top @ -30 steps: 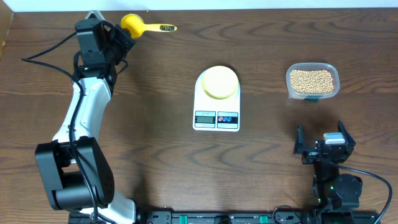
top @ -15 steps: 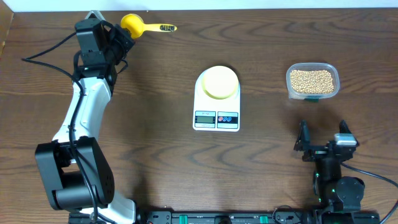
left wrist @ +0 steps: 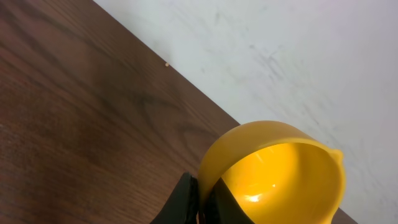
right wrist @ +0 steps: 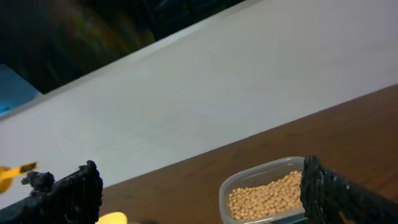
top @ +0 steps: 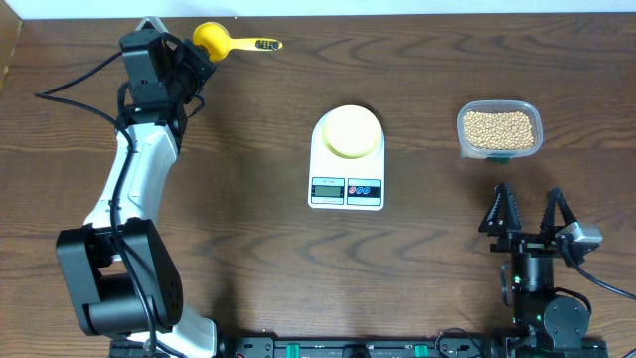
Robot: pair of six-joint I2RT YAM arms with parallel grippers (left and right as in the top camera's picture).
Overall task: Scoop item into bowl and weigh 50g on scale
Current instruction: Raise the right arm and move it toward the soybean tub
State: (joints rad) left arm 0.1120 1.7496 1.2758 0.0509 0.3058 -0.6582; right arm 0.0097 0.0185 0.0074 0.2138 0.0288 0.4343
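Note:
The pale yellow bowl (top: 352, 131) stands on the white scale (top: 346, 189) at mid-table. The beige beans (top: 499, 129) fill a clear plastic container (top: 463, 121) at the right; they also show in the right wrist view (right wrist: 267, 198). My left gripper (top: 194, 55) at the far left is shut on the cup rim of the bright yellow scoop (top: 214, 40). The left wrist view shows the fingers (left wrist: 202, 199) pinching the empty scoop (left wrist: 280, 168). My right gripper (top: 529, 211) is open and empty, near the front edge, just short of the container; its fingers (right wrist: 199, 171) frame it.
The scoop's handle (top: 256, 44) points right along the table's far edge. A white wall (right wrist: 205, 93) lies beyond that edge. The left arm (top: 129, 199) stretches along the left side of the table.
My right gripper has swung round near the front edge and now points toward the bean container with its fingers spread. The left arm and scoop have not moved.

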